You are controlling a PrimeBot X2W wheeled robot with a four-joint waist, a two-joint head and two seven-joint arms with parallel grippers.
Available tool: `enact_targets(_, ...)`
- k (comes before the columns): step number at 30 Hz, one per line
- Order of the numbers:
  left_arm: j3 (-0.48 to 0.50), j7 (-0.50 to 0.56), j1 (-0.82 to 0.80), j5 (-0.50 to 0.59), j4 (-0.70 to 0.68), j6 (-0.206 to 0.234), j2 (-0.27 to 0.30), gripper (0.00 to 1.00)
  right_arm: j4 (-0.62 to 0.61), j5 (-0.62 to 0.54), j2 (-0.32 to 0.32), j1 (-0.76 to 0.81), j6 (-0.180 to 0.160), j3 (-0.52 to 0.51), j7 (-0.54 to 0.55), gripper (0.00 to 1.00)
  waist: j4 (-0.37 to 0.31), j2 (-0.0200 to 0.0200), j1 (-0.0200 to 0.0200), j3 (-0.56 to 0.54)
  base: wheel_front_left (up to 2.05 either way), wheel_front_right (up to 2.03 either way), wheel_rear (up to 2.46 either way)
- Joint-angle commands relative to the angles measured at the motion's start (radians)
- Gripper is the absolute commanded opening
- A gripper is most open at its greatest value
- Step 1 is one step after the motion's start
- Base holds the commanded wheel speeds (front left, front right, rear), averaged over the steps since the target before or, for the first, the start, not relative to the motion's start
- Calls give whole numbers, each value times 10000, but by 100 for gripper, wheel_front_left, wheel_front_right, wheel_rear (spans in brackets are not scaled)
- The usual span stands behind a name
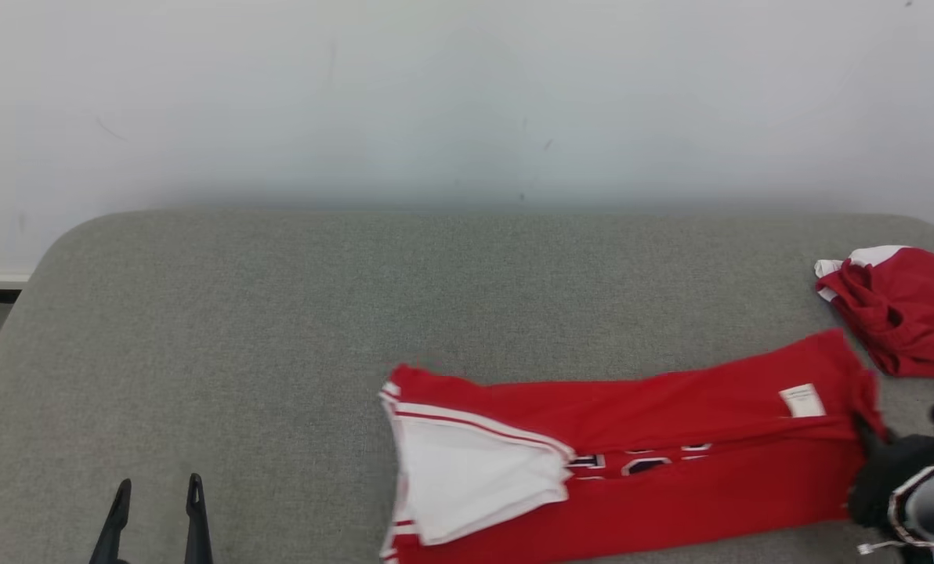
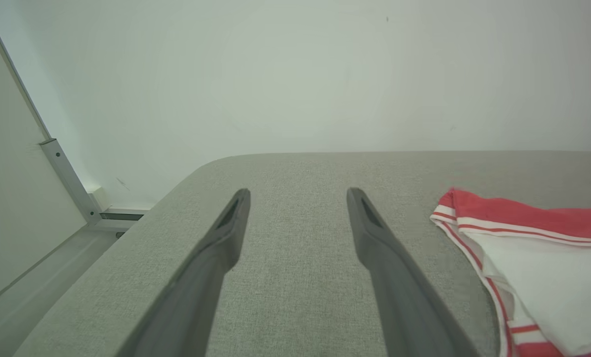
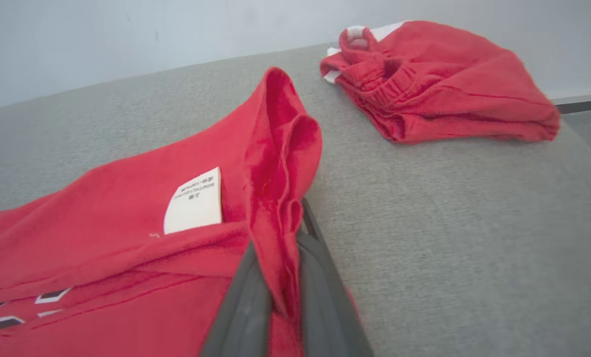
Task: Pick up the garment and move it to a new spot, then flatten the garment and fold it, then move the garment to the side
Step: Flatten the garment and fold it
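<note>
Right claw (image 3: 285, 233) clamped on the garment (image 3: 102, 213), bunched edge only; left claw (image 1: 157, 486) gaping, empty. We fear the pinch slips, or drags fabric into the red pile (image 3: 449, 84) beyond it.

This looks like a plain test room or lab set up for cloth handling: a broad worktable (image 1: 200, 329) with rounded corners, covered in grey woven fabric, stands against a bare white wall (image 1: 467, 94) marked with a few scuffs. To the left, a pale panel (image 2: 8, 198) edged by a metal strip (image 2: 70, 181) meets a smooth grey floor (image 2: 42, 292). A long red garment (image 1: 671, 423) and a second, bundled red garment (image 1: 910, 313) lie on the fabric top
</note>
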Motion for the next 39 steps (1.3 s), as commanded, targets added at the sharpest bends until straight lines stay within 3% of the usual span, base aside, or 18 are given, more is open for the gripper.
enact_targets(1, 66, -32, 9, 47, -39, -45, 31, 100, 45, 25, -234, -127, -29, -115, -84, 0, -16, 0, 0, -45, 0, 0, 0)
enact_targets(6, 239, -32, 155, 25, -185, 47, -20, 100, -294, -76, -600, -296, -29, -122, -34, 0, -188, 0, 0, -63, 0, 0, 0)
enact_targets(13, 447, -32, 263, -97, -197, 39, -101, 100, -2159, -240, -19, 16, -29, 308, 168, 0, -408, 0, 0, -101, 0, 0, 0)
enact_targets(20, 459, -32, 89, -60, -159, -21, -159, 100, -4900, -384, 1007, 786, -29, 869, 1020, 0, -356, 0, 0, -112, 0, 0, 0)
enact_targets(25, 355, -32, -36, -14, -81, -61, -217, 100, -6219, -732, 2061, 1227, -29, 1115, 1658, 0, -161, 0, 0, -83, 0, 0, 0)
enact_targets(32, 150, -32, -249, 54, 39, -150, -261, 100, -6500, -1294, 3131, 1340, -29, 1369, 2135, 0, 236, 0, 0, -34, 0, 0, 0)
enact_targets(39, -74, -32, -447, 104, 184, -223, -309, 100, -5285, -2059, 4033, 1002, -29, 1507, 1982, 0, 701, 0, 0, 69, 0, 0, 0)
